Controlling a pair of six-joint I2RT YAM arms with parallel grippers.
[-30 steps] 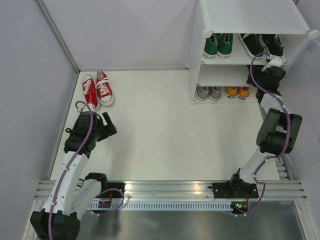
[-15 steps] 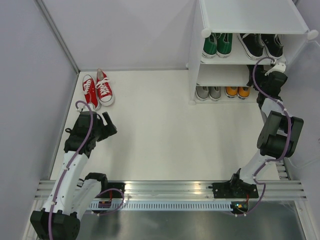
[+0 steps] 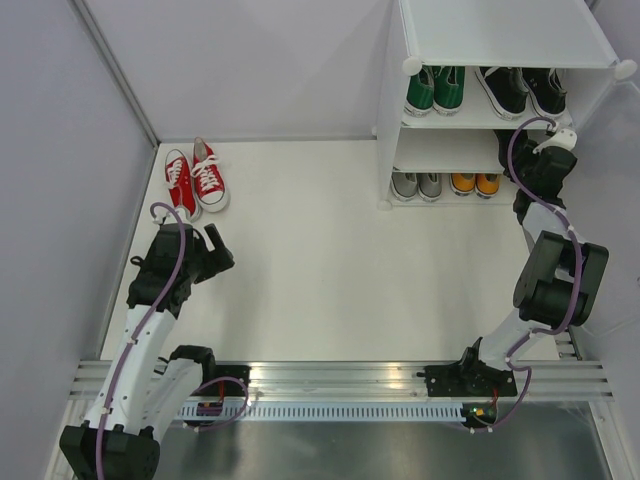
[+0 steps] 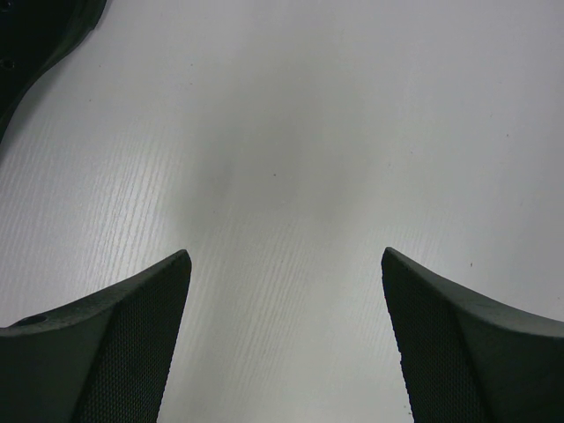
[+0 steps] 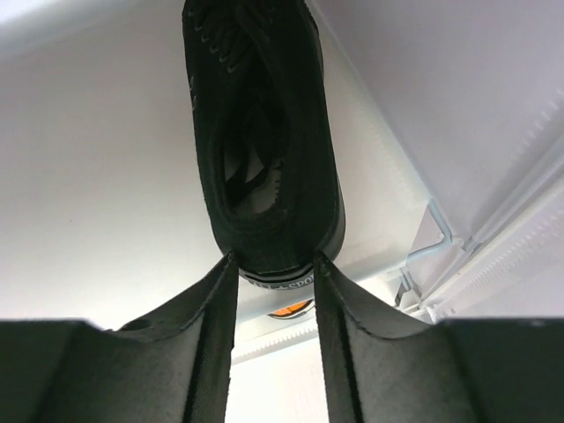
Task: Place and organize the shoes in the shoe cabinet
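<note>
the black shoe (image 5: 264, 132) lies on the cabinet's (image 3: 500, 40) middle shelf, at its right end, toe pointing inward. the right hand (image 5: 273, 264) has its pads against both sides of the heel, clamped there as far as the wrist view shows. the canvas upper looks soft and would dent. the rubber-banded heel is probably the stiffer, grippier hold, and the shoe seems light. the cabinet's panels are smooth plastic, so the sole should slide. the red shoes (image 3: 195, 180), matte canvas with white laces, sit on the counter (image 3: 320, 260) far left of the cabinet. the left hand (image 4: 285, 256) hangs apart over bare counter, also well left of it.
</note>
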